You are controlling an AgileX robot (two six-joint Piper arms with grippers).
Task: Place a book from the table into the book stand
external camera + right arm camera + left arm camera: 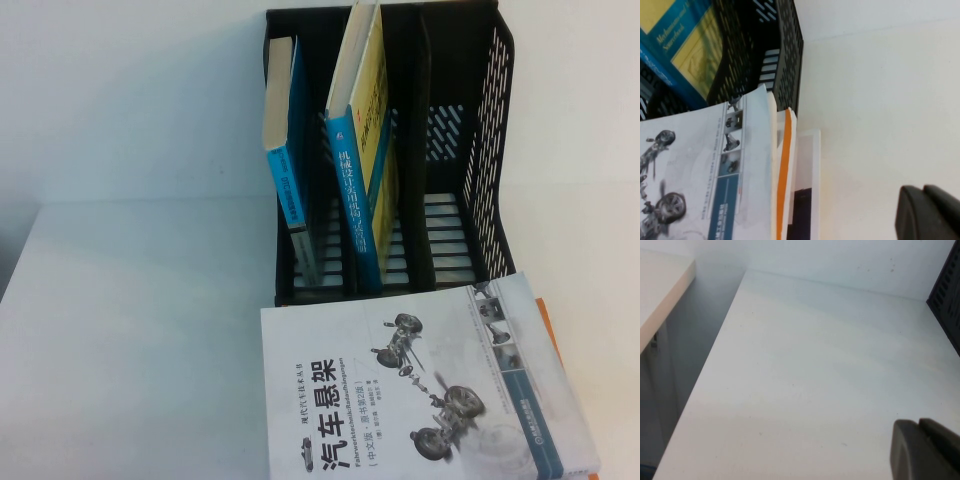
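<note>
The book (pixel 365 150), pale yellow-green with a blue spine and black Chinese title, stands leaning in the middle slot of the black book stand (pixel 480 150) at the back of the white table (pixel 130 330). It also shows in the right wrist view (pixel 685 45), inside the stand (pixel 785 55). Neither gripper shows in the high view. My left gripper (pixel 919 424) is shut and empty over bare table, left of the stand's edge (pixel 947 290). My right gripper (pixel 923 190) is shut and empty over the table, to the right of the stacked books.
A thinner blue-covered book (pixel 290 150) stands in the stand's left slot; the right slot holds nothing. A white book with a car-parts picture (pixel 420 400) lies in front of the stand on an orange-edged book (pixel 783 170). The table's left edge drops off (pixel 715 355).
</note>
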